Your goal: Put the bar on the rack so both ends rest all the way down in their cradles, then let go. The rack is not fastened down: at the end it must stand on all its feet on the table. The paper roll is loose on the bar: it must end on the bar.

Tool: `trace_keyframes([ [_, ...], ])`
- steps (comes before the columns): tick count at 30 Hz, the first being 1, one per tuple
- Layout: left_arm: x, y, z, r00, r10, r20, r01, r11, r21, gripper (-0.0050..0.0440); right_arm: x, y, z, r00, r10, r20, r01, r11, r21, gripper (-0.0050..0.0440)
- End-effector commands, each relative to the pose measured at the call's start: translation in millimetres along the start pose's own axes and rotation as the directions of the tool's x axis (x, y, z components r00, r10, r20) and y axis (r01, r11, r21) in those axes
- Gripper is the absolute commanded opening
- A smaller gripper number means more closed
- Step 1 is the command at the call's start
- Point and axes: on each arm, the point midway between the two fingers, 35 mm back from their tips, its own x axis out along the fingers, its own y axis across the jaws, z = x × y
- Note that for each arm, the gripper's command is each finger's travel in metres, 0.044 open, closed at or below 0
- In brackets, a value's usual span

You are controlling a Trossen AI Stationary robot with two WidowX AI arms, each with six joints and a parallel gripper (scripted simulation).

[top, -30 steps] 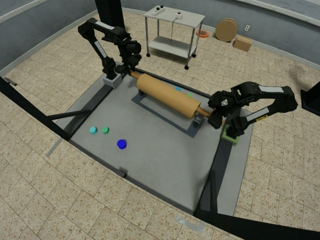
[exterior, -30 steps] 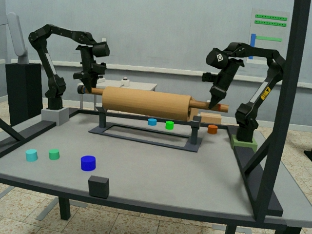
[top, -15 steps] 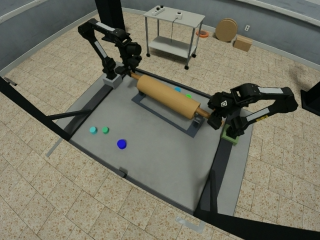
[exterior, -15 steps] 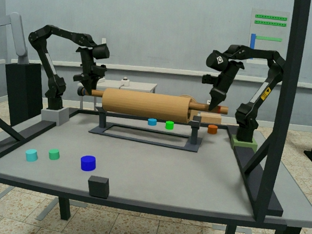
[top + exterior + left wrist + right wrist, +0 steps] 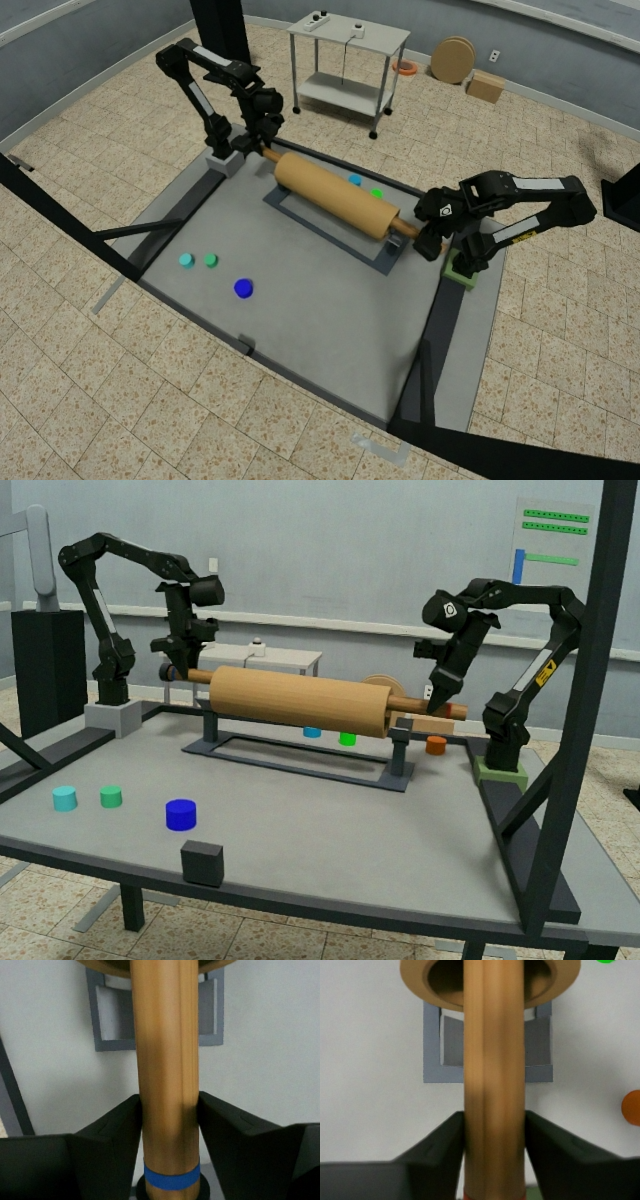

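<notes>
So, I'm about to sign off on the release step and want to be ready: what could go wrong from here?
The bar seems to sit above the near cradle of the rack, so opening either claw early could drop it.

The paper roll is loose and wider than the bar, so it might slide along or catch a post.

The rack is unfastened; a sideways push could tip or shift it.
</notes>
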Motion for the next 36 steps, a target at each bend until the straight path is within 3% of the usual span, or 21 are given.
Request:
trace_keyframes([
  [1,3,2,-1,1.000,0.006,0.000,-0.006,1.000,-0.001,0.0050,-3,1,1,0.999,0.024,0.024,-0.024,1.000,0.000,0.0050],
  [12,13,3,-2,1.000,0.007,0.001,-0.007,1.000,-0.001,0.0050,7,0,-2,0.999,0.027,0.026,-0.027,1.000,-0.002,0.0050],
  [16,6,3,2,1.000,0.012,0.027,-0.012,1.000,-0.001,0.0050,3,2,0,0.999,0.033,0.034,-0.033,0.999,-0.004,0.0050],
  [30,31,4,-6,1.000,0.008,-0.002,-0.008,1.000,-0.003,0.0050,25,-2,-8,0.999,0.026,0.025,-0.026,1.000,-0.004,0.0050],
  [33,24,4,-1,1.000,0.012,0.023,-0.012,1.000,-0.002,0.0050,21,0,-6,0.999,0.032,0.032,-0.031,0.999,-0.007,0.0050],
  [36,37,4,-7,1.000,0.007,-0.006,-0.007,1.000,-0.004,0.0050,31,-3,-11,1.000,0.022,0.021,-0.022,1.000,-0.005,0.0050],
])
